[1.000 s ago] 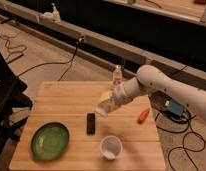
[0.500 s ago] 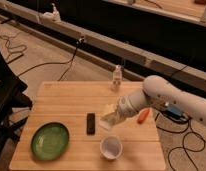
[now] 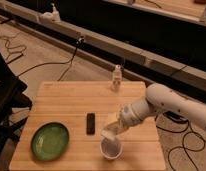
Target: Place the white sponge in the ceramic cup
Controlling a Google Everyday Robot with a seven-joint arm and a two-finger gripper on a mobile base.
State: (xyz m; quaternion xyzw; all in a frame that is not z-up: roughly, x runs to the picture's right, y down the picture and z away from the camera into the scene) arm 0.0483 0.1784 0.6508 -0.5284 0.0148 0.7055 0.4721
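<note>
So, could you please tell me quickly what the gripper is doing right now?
Gripper: closed on the white sponge, just above the ceramic cup.

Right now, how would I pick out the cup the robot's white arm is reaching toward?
Start at the wooden table and look along its near edge, right of the middle. The ceramic cup stands there, directly below the gripper, which holds the white sponge just above it. It is small, round and white, unlike the wide green plate or the flat black object.

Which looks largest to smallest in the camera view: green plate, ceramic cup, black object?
1. green plate
2. ceramic cup
3. black object, though close to the cup.
The gripper holds the white sponge above the cup.
</note>
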